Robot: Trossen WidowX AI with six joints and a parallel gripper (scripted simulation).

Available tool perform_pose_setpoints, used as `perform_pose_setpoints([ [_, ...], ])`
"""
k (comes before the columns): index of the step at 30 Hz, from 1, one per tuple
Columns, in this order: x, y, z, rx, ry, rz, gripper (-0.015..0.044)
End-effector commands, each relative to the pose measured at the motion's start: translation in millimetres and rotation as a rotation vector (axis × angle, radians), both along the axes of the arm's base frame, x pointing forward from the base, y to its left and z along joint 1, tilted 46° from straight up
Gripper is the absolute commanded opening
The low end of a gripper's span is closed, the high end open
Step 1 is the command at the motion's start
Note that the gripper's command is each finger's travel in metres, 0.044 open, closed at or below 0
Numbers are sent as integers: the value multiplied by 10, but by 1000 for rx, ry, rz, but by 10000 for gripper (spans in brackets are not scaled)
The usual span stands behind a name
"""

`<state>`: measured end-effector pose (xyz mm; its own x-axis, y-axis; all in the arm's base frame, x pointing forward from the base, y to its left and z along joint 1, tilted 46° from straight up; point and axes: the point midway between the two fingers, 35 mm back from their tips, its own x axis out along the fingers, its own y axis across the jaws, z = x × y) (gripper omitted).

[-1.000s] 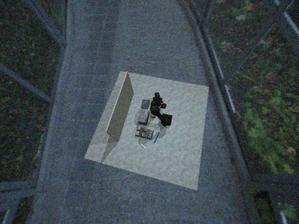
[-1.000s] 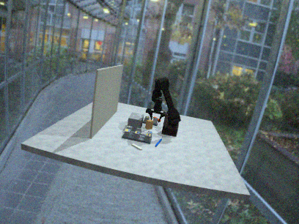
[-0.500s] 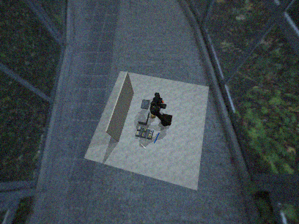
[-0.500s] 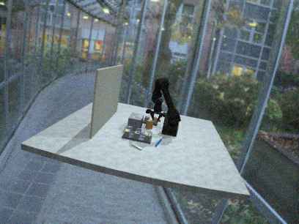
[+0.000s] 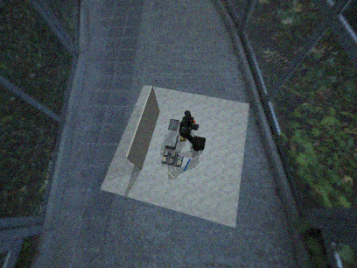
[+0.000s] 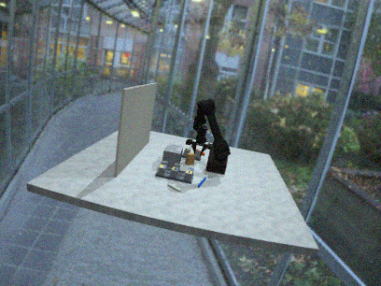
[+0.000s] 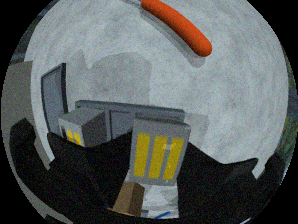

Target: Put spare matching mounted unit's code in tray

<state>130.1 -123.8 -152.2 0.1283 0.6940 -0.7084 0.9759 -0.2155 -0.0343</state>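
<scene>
Glazed walkway; pale tabletop [image 6: 261,206] with an upright panel [image 6: 134,123]. A spare [image 7: 157,155], grey block with yellow stripes, sits between the dark fingers of the tool [image 7: 154,183], which is closed on it. A second spare [image 7: 81,129] stands just beside it. The tray [image 6: 175,173] lies behind the large grey box, away from the blue pen [image 6: 202,181]. Judgement: the grasp is made; next comes lifting clear, carrying to the tray and releasing. The code match cannot be verified.
</scene>
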Motion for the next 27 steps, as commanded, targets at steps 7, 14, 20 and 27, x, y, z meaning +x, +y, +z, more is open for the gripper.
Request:
perform_pose_setpoints([
  [7, -39, -323, 284, -2, 2, -3, 0],
  [14, -106, -558, 557, -1, 4, -6, 0],
  [20, -97, -597, 564, -1, 5, -12, 0],
  [27, -113, -856, 782, -2, 5, -9, 0],
])
